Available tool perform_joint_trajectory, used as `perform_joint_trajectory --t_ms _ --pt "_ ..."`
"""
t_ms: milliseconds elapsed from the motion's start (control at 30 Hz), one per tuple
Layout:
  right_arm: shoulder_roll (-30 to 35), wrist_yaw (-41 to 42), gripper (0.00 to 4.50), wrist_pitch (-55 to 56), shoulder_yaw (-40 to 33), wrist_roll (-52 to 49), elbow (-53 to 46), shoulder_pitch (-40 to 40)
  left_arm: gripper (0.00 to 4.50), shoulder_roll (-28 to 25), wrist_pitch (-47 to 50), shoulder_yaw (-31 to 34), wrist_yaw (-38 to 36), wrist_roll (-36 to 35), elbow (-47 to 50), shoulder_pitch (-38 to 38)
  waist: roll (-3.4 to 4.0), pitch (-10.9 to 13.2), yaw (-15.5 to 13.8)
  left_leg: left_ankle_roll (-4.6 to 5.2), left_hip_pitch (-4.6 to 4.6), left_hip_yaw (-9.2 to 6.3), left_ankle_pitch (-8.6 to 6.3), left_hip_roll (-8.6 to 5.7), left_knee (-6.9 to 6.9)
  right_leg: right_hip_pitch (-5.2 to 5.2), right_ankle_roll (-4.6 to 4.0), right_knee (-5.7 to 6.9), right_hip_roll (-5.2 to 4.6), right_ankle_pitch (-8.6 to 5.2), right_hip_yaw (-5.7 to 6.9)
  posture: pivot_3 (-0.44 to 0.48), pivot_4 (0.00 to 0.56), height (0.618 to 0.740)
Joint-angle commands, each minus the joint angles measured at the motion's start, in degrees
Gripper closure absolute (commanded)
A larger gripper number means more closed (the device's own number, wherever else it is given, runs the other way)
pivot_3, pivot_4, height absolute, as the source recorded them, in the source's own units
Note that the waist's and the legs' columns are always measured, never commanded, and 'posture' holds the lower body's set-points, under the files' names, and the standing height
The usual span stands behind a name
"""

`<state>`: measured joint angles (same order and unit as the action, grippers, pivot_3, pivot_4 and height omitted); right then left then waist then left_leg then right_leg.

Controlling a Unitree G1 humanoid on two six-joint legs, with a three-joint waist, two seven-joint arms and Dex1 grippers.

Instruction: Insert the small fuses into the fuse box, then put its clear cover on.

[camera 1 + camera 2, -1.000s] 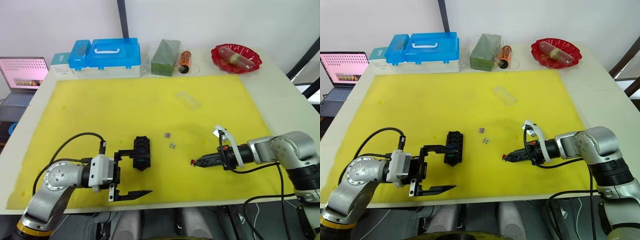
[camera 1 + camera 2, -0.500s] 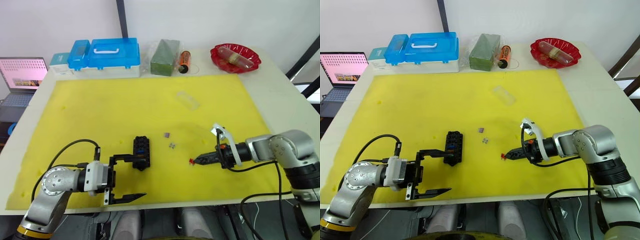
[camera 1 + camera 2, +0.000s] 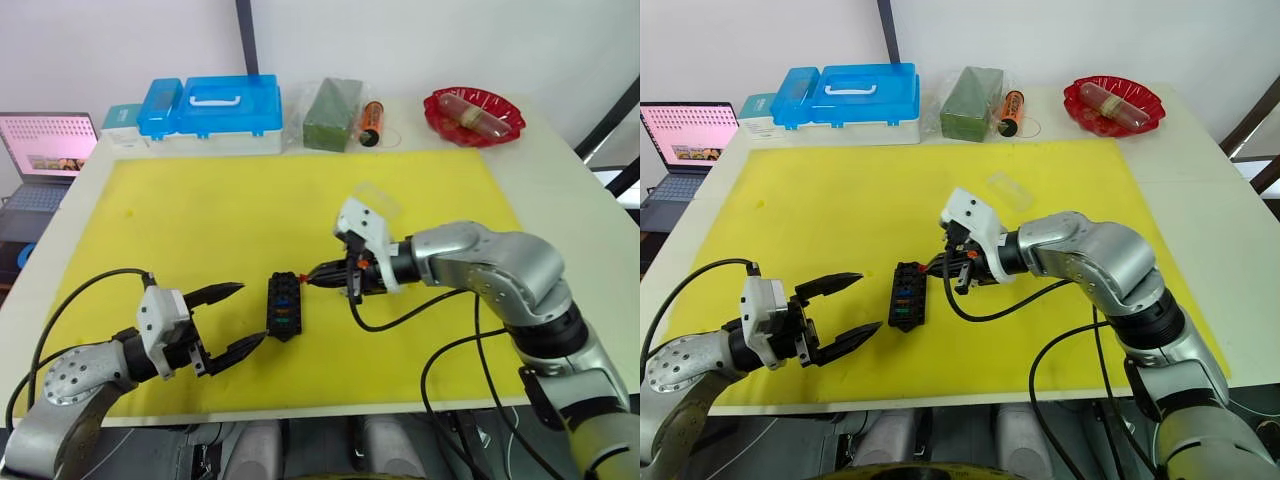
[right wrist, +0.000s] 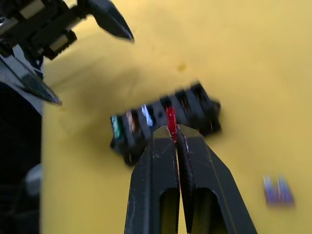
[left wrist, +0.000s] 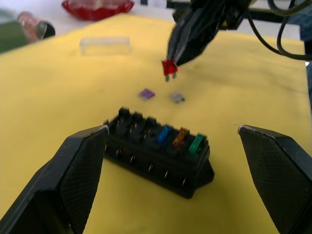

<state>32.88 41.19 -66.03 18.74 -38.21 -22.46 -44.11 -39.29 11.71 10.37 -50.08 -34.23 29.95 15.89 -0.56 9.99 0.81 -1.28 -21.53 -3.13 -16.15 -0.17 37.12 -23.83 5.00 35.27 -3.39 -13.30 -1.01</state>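
Holding one red fuse (image 5: pixel 168 67) pinched, right gripper (image 4: pixel 172 130) hangs just above the fuse box (image 5: pixel 158 149) on the yellow mat (image 3: pixel 200 220). Three fuses (image 5: pixel 181 138) seated: blue, orange, green. Two loose beyond it: purple (image 5: pixel 146 93), grey (image 5: pixel 177 97). One clear cover (image 5: pixel 105 45) far side. Left gripper (image 3: pixel 842 310) spread wide, empty, beside the box.

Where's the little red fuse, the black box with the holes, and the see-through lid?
red fuse (image 5: pixel 168 68), left wrist view, its red body below the right gripper's tips.
fuse box (image 3: pixel 284 306), left eye view, its top face.
clear cover (image 5: pixel 105 45), left wrist view, its middle.
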Motion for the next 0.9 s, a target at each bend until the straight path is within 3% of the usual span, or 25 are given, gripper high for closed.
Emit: perform_joint_trajectory --t_ms 33,367,633,767,900 --pt "-2.0 0.5 4.47 3.6 2.0 3.0 0.2 -1.9 0.00 -0.1 5.0 -0.4 3.4 -1.4 3.9 -0.5 0.00 0.0 0.0 0.00 0.00 -0.01 0.00 0.00 0.00 -0.01 0.00 0.00 0.00 0.00 0.00 0.000 0.150 0.740" --pt "-3.4 2.5 4.47 7.2 7.1 8.8 2.5 -3.1 0.00 2.3 6.8 -3.9 4.7 0.7 2.6 -4.2 0.02 0.0 0.0 0.00 0.01 -0.04 0.00 0.00 -0.02 -0.02 -0.04 0.03 0.01 -0.01 -0.01 0.000 0.150 0.740" --pt "-5.4 3.1 4.47 9.5 8.8 12.5 4.9 -3.0 0.00 3.8 6.6 -2.3 3.4 -1.3 -0.1 -6.3 0.01 0.0 0.1 0.00 0.00 -0.04 0.00 -0.01 -0.04 -0.09 -0.03 0.05 -0.01 0.00 -0.02 0.000 0.150 0.740" --pt "-6.1 3.6 4.47 10.1 8.8 13.6 5.3 -3.0 0.00 0.0 9.4 -1.0 1.2 -2.1 0.6 -6.2 0.01 0.0 0.1 0.00 0.00 -0.07 0.00 -0.01 -0.04 -0.10 -0.04 0.06 -0.01 0.00 -0.02 0.000 0.150 0.740" --pt "-6.3 4.1 4.47 10.5 8.6 14.4 5.6 -3.0 0.00 -0.5 10.6 1.5 -1.1 -7.3 0.3 -8.8 0.01 0.0 0.1 0.00 -0.02 -0.11 0.00 -0.01 -0.03 -0.12 -0.05 0.09 -0.02 0.00 -0.02 0.000 0.150 0.740"
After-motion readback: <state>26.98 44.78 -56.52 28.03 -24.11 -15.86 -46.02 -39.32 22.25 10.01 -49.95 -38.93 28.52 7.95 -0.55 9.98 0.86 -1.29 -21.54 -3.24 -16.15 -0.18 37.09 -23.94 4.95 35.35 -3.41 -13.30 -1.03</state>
